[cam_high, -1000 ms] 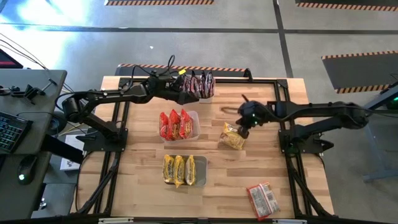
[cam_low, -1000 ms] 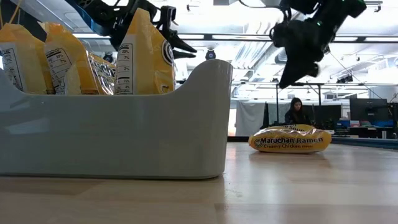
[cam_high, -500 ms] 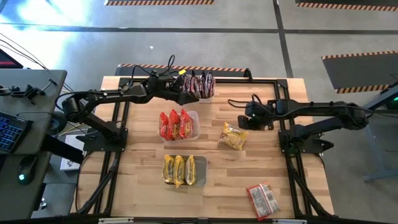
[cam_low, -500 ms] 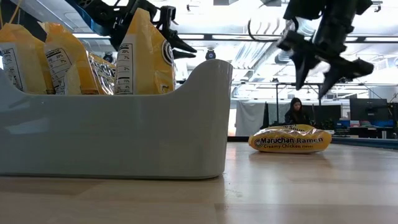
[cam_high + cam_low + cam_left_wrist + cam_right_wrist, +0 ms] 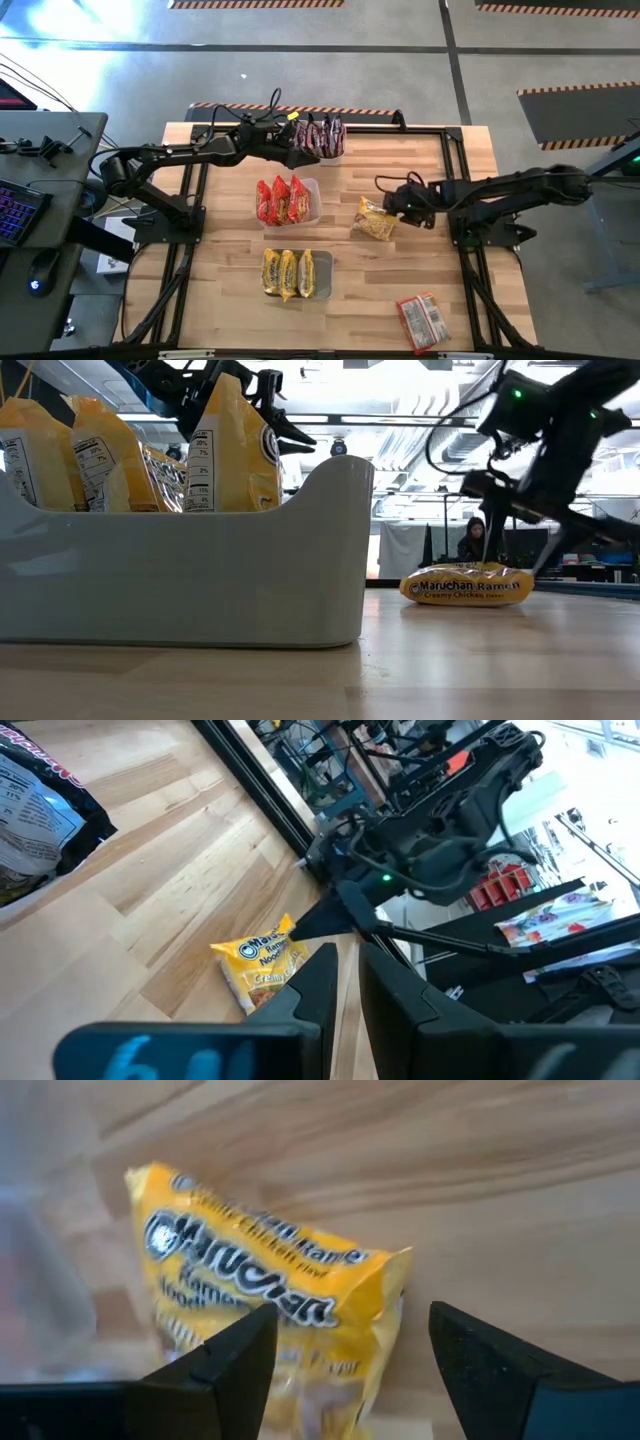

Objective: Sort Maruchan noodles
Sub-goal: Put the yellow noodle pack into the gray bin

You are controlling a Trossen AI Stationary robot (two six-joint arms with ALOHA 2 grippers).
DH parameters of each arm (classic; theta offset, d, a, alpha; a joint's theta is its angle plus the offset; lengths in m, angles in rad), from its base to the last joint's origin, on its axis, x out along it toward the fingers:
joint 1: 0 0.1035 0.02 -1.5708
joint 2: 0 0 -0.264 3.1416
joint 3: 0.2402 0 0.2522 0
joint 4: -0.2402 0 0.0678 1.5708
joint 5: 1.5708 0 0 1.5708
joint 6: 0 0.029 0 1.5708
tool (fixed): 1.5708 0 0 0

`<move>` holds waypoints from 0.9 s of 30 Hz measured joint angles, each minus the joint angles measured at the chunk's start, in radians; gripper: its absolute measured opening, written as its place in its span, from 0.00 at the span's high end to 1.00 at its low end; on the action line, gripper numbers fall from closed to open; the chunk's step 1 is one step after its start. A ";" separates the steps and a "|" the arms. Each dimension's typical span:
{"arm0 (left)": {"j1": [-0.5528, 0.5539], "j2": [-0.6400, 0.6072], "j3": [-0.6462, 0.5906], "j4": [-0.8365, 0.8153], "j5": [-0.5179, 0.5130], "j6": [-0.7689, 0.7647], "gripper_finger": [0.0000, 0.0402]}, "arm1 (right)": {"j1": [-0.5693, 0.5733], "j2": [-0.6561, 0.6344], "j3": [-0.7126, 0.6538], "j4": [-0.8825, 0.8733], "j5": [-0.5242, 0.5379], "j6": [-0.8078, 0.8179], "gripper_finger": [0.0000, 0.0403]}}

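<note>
Plainly "Maruchan Ramen" on the loose yellow packet (image 5: 466,584); right gripper (image 5: 394,203) jaws wide, empty; left gripper (image 5: 303,140) jaws nearly closed.

The pale, wood-grained plank worktop (image 5: 340,310) carries a black metal frame (image 5: 470,290). 3 glossy yellow crinkly noodle packets (image 5: 287,272) sit in 1 opaque pale grey plastic tub (image 5: 323,272), 3 red packets (image 5: 282,200) in a second, translucent tub (image 5: 314,200), and dark maroon packets (image 5: 322,135) at the far edge. A loose yellow plastic packet (image 5: 375,220) bears black and white lettering. A red packet with white and dark print (image 5: 421,320) lies near the front. Both robot arms are dark, and the right tool (image 5: 389,200) shows a green light beside it.
</note>
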 joint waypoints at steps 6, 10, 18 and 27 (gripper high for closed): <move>0.002 0.000 0.000 0.000 0.000 -0.002 0.91 | 0.005 0.000 -0.090 0.114 0.047 0.082 0.40; 0.002 0.000 0.000 0.000 -0.001 -0.002 0.91 | 0.005 0.000 -0.113 0.209 0.088 0.069 0.40; 0.002 0.000 0.000 0.000 -0.018 -0.002 0.91 | 0.005 0.007 -0.113 0.257 0.153 -0.007 0.40; 0.003 0.000 0.000 0.000 -0.012 -0.045 0.91 | 0.004 0.129 -0.113 0.363 0.119 -0.193 0.43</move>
